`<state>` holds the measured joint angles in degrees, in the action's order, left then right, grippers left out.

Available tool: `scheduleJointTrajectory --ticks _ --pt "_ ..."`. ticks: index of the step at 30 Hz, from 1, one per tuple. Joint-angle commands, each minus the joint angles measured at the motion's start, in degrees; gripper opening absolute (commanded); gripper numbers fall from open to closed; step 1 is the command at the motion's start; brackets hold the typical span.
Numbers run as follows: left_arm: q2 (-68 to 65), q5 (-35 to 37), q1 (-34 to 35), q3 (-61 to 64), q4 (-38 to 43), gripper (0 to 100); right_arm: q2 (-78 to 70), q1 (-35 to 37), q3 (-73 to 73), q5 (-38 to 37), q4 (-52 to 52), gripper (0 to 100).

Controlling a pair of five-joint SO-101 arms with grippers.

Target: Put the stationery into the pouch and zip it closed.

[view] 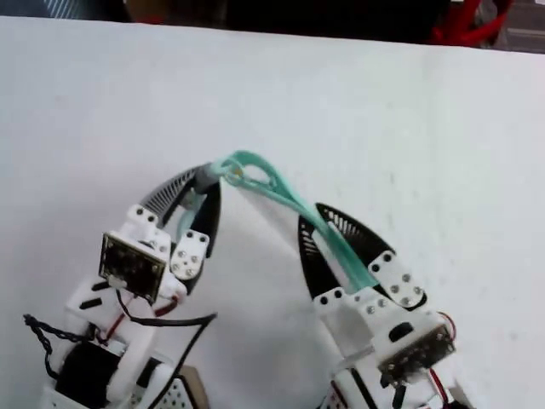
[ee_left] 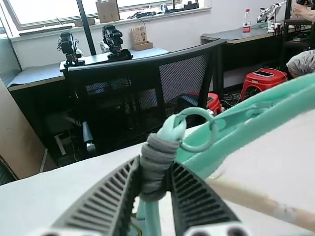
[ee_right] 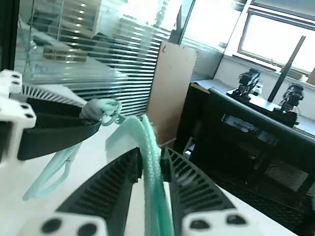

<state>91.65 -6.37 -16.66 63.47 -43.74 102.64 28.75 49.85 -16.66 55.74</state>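
A teal-edged pouch (view: 281, 192) hangs stretched in the air between my two grippers, above the white table (view: 409, 128). My left gripper (view: 210, 179) is shut on the grey zipper pull (ee_left: 155, 164), which carries a teal ring (ee_left: 197, 132). My right gripper (view: 308, 215) is shut on the pouch's teal edge (ee_right: 150, 147) at the other end. In the left wrist view a pale pencil-like stick (ee_left: 256, 202) lies under the pouch (ee_left: 256, 110). The right wrist view has the left gripper (ee_right: 96, 118) and the grey pull (ee_right: 92, 110) farther off.
A black cable (view: 51, 336) and a brown block (view: 194, 385) lie by the left arm's base. Beyond the table's far edge stand a black mesh chair (ee_left: 147, 83) and red stools (view: 464, 25).
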Motion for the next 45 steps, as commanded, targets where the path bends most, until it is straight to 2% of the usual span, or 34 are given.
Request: scheduleJointTrajectory --ticks 1,4,8,12,15,19,22,25,29,33,35,40,45 --pt "-0.4 -0.4 6.7 0.1 0.4 2 0.7 -3.3 -5.9 0.9 -2.6 1.9" --pt "-0.5 -0.5 8.7 1.2 0.4 2 0.7 -3.4 -7.5 1.0 -2.6 1.9" --pt "-0.4 -0.6 8.9 4.4 0.4 2 0.6 -3.4 -11.2 1.0 -2.9 1.9" --pt "-0.3 -0.3 8.2 4.9 0.4 2 -2.1 -3.4 -9.0 0.6 -2.9 1.9" --pt "-0.3 -0.3 4.3 3.3 2.9 2 -5.1 -3.4 -8.4 0.5 -2.9 1.9" --pt "-0.7 -0.4 -6.5 -1.0 4.8 2 -9.6 -3.4 -8.6 0.5 -3.0 2.0" --pt "-0.7 -0.5 -14.1 -5.1 3.2 2 -13.0 -3.4 -8.6 0.5 -3.7 2.0" --pt "-0.7 -0.5 -18.4 -8.5 -1.5 2 -14.6 -2.9 -8.9 0.9 -1.6 2.0" --pt "-0.5 -1.1 -19.8 -10.6 -5.0 2 -15.8 -2.7 -14.3 1.0 6.8 3.3" --pt "-0.5 -3.5 -20.0 -12.7 -7.2 2 -20.0 4.2 -25.4 1.0 18.3 16.1" --pt "-0.5 -3.7 -20.0 -12.9 -8.1 2 -24.0 7.3 -32.2 1.6 25.3 17.6" --pt "-0.7 -3.8 -24.7 -12.7 -9.7 2 -38.8 9.7 -46.9 9.8 40.2 18.1" --pt "-0.7 -3.9 -29.2 -12.8 -9.4 2 -44.8 10.4 -52.3 17.1 42.5 24.7"
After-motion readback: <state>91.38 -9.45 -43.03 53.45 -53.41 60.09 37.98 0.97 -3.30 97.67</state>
